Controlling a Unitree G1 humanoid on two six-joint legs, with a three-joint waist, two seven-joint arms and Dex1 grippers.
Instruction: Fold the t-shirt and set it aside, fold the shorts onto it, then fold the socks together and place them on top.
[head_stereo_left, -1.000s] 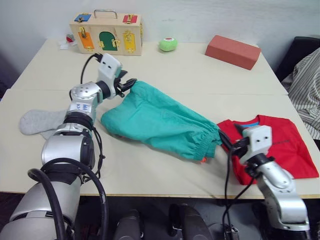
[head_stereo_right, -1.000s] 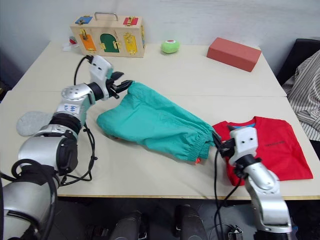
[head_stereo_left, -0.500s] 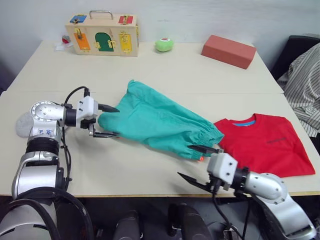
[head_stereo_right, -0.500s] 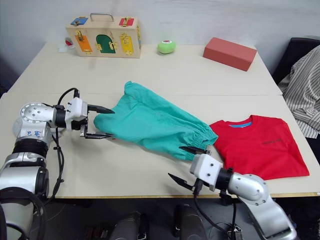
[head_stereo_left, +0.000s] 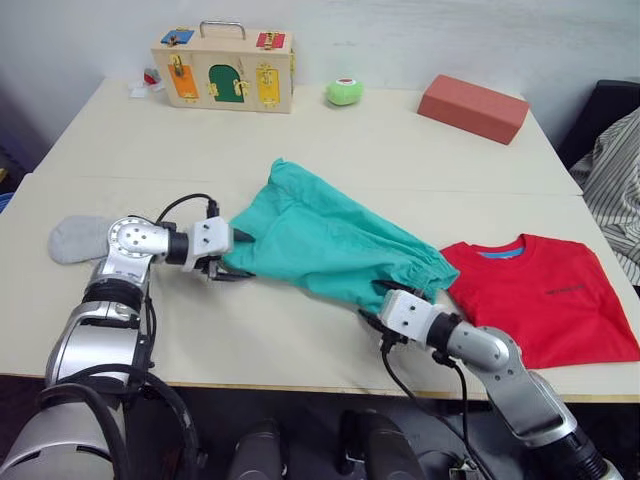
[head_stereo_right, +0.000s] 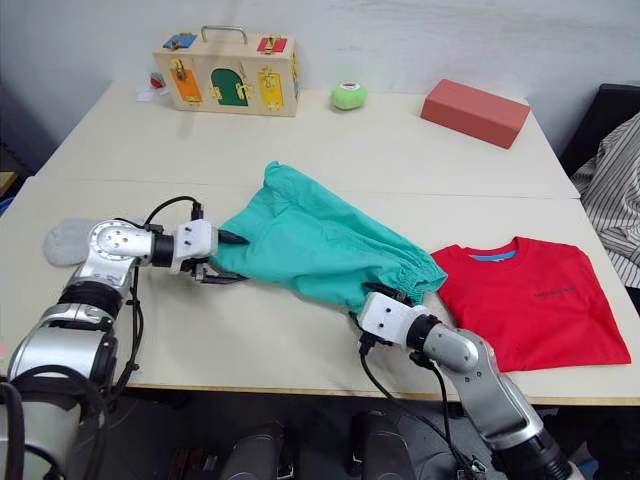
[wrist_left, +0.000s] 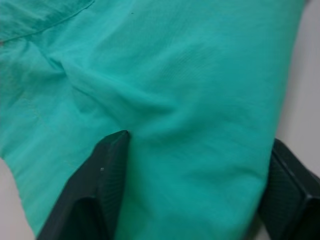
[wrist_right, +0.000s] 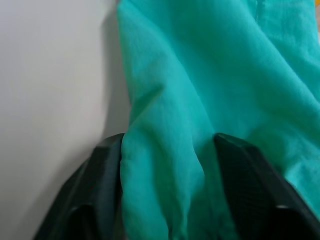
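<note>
Both pincers straddle shorts (head_stereo_left: 330, 245) edges | left pincer (head_stereo_left: 233, 256) | right pincer (head_stereo_left: 375, 312)

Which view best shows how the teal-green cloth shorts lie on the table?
The right eye view: the teal-green cloth shorts appear whole, stretched between the left gripper and right gripper. The left eye view is similar. Each wrist view gives close-up cloth between that gripper's fingers.

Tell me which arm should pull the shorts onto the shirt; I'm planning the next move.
Right. The right gripper is at the shorts' waistband end, beside the shirt; the left gripper, open, is at the far leg end.
</note>
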